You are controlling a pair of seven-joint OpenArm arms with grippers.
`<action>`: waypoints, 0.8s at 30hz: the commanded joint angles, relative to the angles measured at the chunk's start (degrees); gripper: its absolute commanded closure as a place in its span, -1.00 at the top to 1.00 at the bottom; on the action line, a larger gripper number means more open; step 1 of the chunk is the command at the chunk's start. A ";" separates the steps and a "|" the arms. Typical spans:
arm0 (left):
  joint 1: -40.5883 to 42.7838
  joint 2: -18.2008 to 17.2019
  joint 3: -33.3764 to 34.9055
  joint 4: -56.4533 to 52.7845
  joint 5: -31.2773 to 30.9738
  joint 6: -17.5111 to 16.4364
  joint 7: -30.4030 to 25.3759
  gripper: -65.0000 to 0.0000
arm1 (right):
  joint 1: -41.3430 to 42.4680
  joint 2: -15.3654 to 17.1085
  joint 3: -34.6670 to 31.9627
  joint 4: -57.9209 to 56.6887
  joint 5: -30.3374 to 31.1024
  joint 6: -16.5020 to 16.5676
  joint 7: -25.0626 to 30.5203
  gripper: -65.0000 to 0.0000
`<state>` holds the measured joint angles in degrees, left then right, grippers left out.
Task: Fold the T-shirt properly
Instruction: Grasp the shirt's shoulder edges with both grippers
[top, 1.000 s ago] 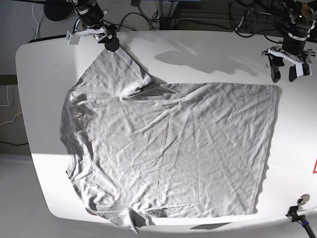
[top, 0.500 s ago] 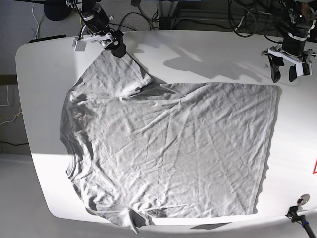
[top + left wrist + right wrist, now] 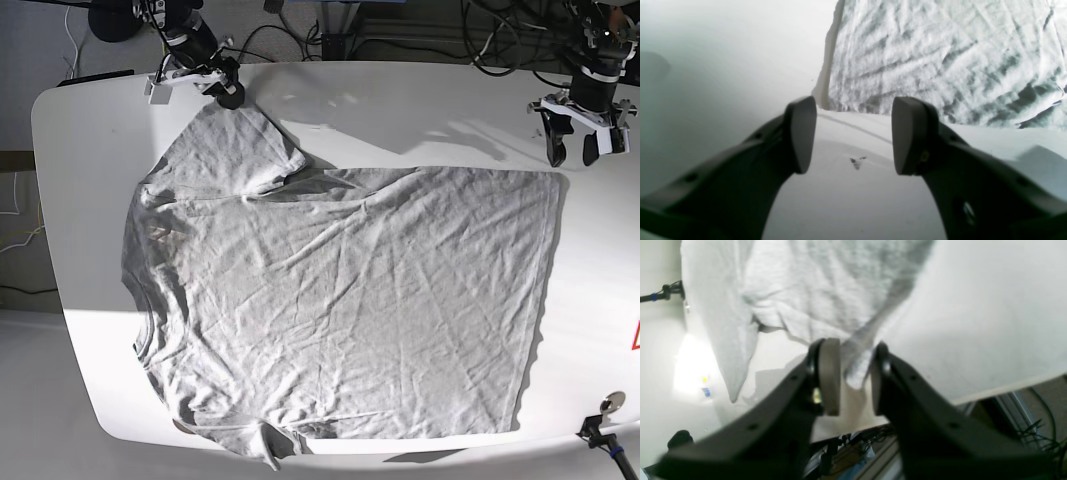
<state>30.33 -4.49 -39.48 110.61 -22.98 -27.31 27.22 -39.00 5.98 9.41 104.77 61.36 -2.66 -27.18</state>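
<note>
T-shirt position: the T-shirt is spread flat and wrinkled on the white table, filling most of the middle of the base view.
T-shirt direction: the long axis runs left to right across the base frame; the collar end is pointed to the left edge, the straight hem to the right.
Sleeves: one sleeve is fanned out toward the upper left of the base frame, the other is bunched at the lower edge.
Print: no lettering can be seen on the upturned side.
Right gripper: the right gripper is seen at the upper left of the base frame, at the tip of the upper sleeve; in the right wrist view its jaws are drawn narrow, with a corner of sleeve fabric between them. One pad appears to touch the cloth, a small gap remains beside the other, and a firm pinch cannot be confirmed.
Right arm pose: the arm is reached in from the top left, the fingers angled down onto the table edge.
Left gripper: the left gripper is held with jaws well apart and nothing between them.
Left arm pose: it is hung above bare table at the upper right of the base frame, just beyond the hem corner, fingers pointed down.
</note>
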 commanded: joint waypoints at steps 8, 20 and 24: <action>-1.36 -0.74 -0.38 0.65 -0.80 -0.16 -0.19 0.04 | 0.01 0.13 0.13 0.68 0.31 0.50 0.32 -1.00; -11.91 -3.29 -0.56 -8.59 -0.53 -0.16 11.06 0.04 | 0.28 0.13 0.04 0.68 0.31 0.50 0.32 -1.00; -14.19 -6.01 -0.30 -16.06 -0.62 -0.16 10.97 0.04 | 0.28 0.22 0.04 0.68 0.31 0.50 0.32 -1.00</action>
<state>16.43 -9.37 -39.53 94.17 -22.57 -27.38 39.48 -38.35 5.87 9.30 104.51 61.32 -3.01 -27.29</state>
